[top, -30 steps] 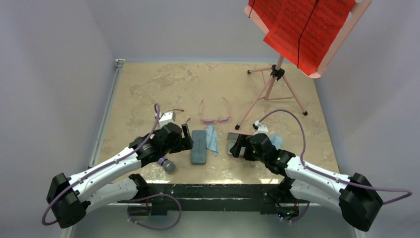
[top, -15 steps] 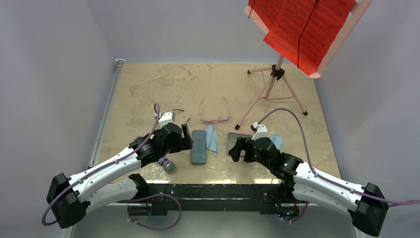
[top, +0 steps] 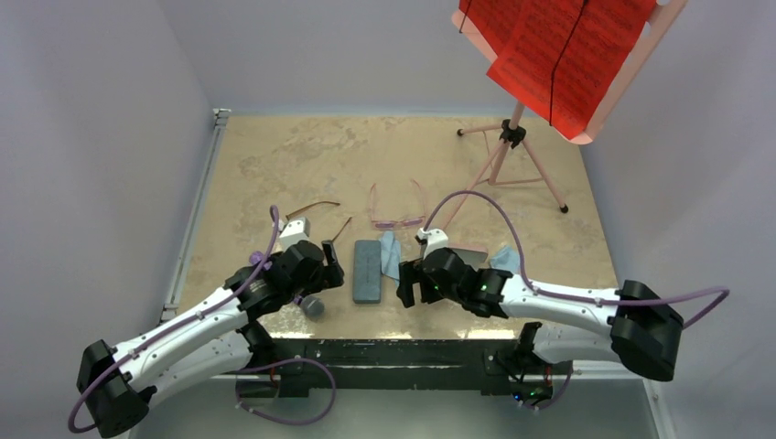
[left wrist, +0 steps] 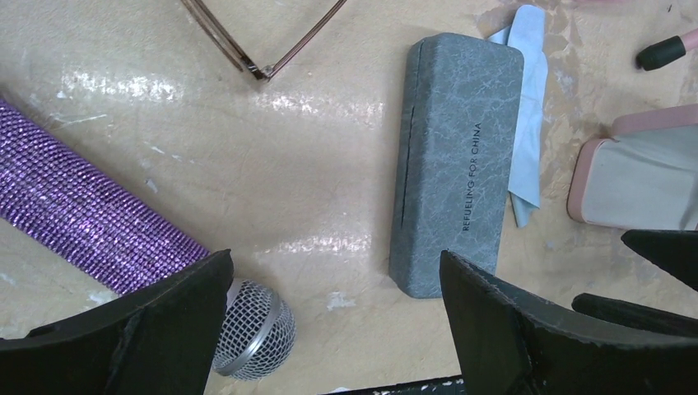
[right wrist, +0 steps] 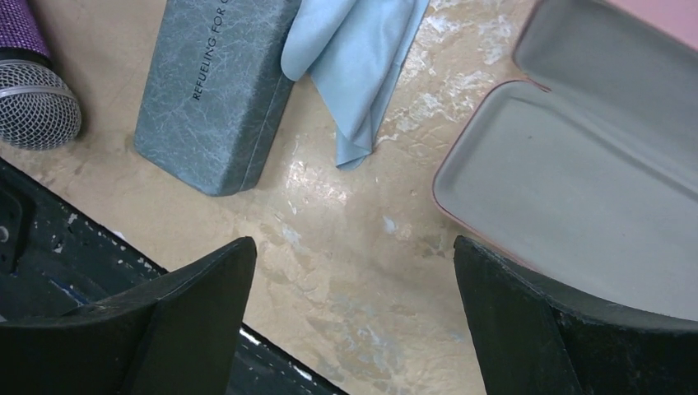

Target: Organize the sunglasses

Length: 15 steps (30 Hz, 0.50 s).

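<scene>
The table (top: 274, 155) has a glossy beige top with a marbled stone look. The brown glasses (top: 316, 215) are thin wire-like frames with slim temples. They lie left of the table's middle, just beyond the left gripper (top: 329, 261) on its far side. In the left wrist view only a hinge corner (left wrist: 262, 71) shows at the top edge, well ahead of the fingers (left wrist: 494, 321) and not between them.

The pink glasses (top: 398, 208) are translucent, with temples pointing to the far edge. They lie near the table's middle, beyond the right gripper (top: 407, 285) and past a light blue cloth (right wrist: 354, 58), soft and creased.

A grey oblong case (left wrist: 457, 164) with rounded corners and a crackled leather-like grain lies closed near the near edge, between the two grippers. Its lid reads "REFUELING FOR CHINA". The cloth lies against its right side.

A pink case (right wrist: 576, 164) lies open to the right, its lining smooth and grey. A microphone (left wrist: 107, 222), with a purple rhinestone handle and silver mesh head, lies left of the grey case.

Both grippers hover over the near edge with jaws wide apart, holding nothing. Bare table lies between each pair of black, matte fingers, with the microphone's head also showing between the left ones.

A pink tripod stand (top: 512, 137) at the far right corner holds red sheet music, too small to read.
</scene>
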### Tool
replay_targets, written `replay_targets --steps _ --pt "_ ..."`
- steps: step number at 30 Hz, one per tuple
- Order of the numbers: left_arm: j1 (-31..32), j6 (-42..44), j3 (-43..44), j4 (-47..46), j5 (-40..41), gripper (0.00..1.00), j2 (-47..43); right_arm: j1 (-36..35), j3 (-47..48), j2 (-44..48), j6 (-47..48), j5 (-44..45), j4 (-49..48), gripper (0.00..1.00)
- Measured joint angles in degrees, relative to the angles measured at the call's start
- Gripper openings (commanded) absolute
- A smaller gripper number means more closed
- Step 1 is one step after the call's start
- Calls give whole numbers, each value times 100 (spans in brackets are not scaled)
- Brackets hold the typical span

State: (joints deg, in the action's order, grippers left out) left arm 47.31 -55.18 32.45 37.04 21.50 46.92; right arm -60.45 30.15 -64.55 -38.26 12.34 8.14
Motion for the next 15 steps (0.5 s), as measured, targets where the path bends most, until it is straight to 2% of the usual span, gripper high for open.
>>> replay_targets --steps 7,15 --pt "0 -92 -221 195 11 100 -455 -68 518 -717 109 164 9 88" --pt "-2 -125 -236 267 20 100 -444 -68 1161 -1512 269 374 131 84"
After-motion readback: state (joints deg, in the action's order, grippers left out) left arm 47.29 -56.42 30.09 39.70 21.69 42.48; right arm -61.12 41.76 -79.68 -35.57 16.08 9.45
